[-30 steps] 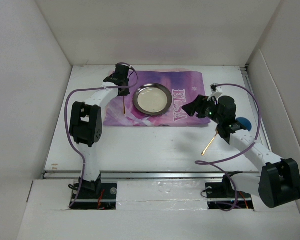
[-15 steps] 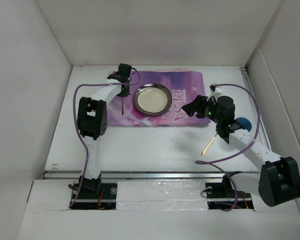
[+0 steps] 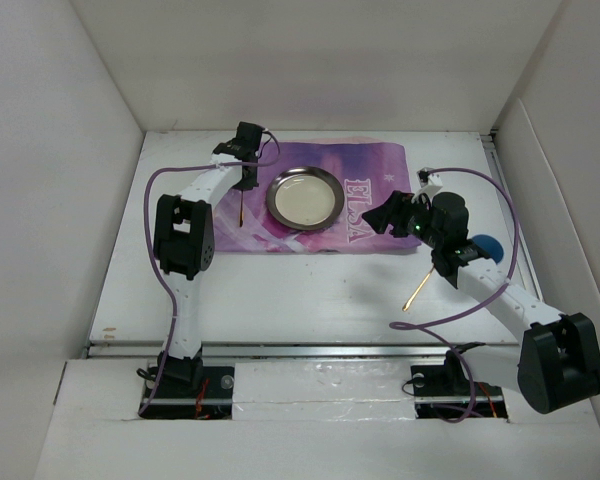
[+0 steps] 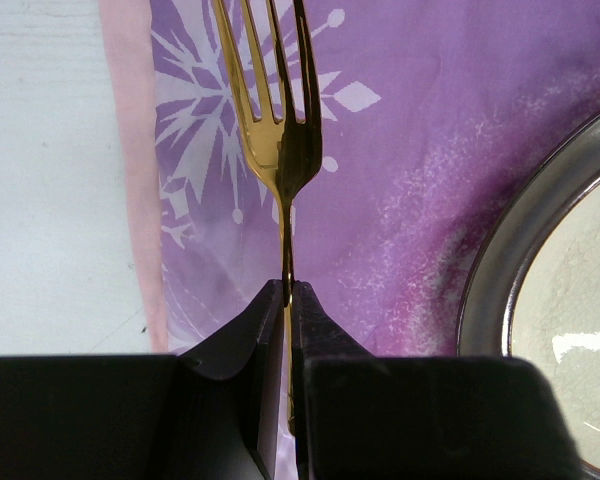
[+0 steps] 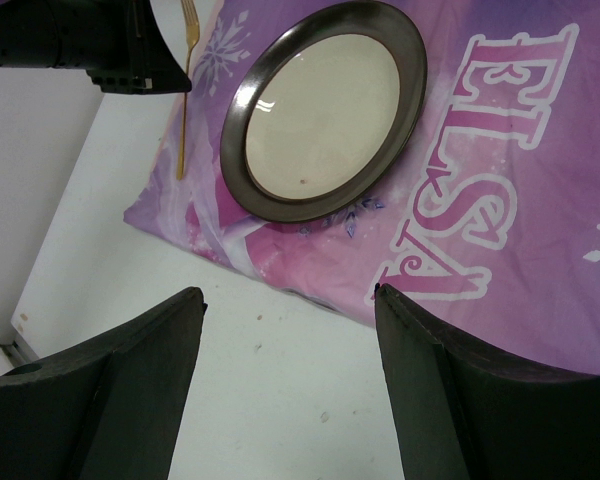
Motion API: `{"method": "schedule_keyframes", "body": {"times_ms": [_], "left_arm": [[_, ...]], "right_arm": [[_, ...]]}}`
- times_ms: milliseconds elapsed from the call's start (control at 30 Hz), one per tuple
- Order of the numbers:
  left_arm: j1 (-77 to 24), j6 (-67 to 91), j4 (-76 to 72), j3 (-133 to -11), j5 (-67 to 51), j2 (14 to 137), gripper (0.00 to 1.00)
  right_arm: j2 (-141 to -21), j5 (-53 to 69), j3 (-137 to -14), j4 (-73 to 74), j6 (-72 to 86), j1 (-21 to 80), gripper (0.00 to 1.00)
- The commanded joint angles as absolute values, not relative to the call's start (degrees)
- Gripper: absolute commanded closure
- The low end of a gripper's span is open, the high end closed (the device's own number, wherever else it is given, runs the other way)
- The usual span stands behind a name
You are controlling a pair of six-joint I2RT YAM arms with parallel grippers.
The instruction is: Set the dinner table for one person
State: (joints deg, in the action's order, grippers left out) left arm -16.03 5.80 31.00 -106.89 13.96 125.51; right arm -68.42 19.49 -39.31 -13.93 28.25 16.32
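The dinner table [image 3: 280, 290] is a white tabletop with a purple "ELSA" placemat [image 3: 370, 215] at the back. A dark-rimmed plate [image 3: 304, 197] with a cream centre sits on the mat. My left gripper [image 3: 245, 172] is shut on the handle of a gold fork [image 3: 241, 208] over the mat's left strip, just left of the plate. In the left wrist view the fork [image 4: 280, 130] sticks out from the closed gripper [image 4: 289, 290], beside the plate's rim [image 4: 500, 290]. My right gripper [image 3: 385, 215] is open and empty above the mat's right part; its wrist view shows the plate [image 5: 325, 105] and fork [image 5: 183, 110].
A second gold utensil [image 3: 420, 285] lies on the white table by the right forearm. A blue object [image 3: 487, 247] sits behind the right arm near the right wall. White walls enclose the table on three sides. Purple cables loop from both arms.
My left gripper has shifted slightly back and right with the fork, and the fork now hangs a little further left over the mat. The right arm has hardly moved.
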Motion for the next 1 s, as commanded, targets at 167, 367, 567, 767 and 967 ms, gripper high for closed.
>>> {"method": "schedule_keyframes", "body": {"times_ms": [167,367,567,767,967], "left_arm": [[-15.91,5.97,31.91,-111.26,14.5,128.14,1.0],[-15.91,6.68,31.99,-112.06,14.5,130.25,1.0],[-14.68,7.91,30.85,-110.75,14.68,128.59,0.89],[-14.68,9.14,28.48,-108.72,14.68,124.11,0.66],[-15.46,11.51,29.09,-108.99,11.96,115.07,0.67]], "right_arm": [[-68.55,18.37,-41.92,-15.38,27.16,17.14,0.26],[-68.82,18.37,-41.92,-15.47,26.98,17.14,0.26],[-69.08,17.84,-42.1,-15.12,26.72,17.14,0.26],[-68.73,16.7,-41.92,-14.68,26.46,17.14,0.25],[-67.5,14.24,-41.4,-13.89,26.28,17.14,0.33]]}}
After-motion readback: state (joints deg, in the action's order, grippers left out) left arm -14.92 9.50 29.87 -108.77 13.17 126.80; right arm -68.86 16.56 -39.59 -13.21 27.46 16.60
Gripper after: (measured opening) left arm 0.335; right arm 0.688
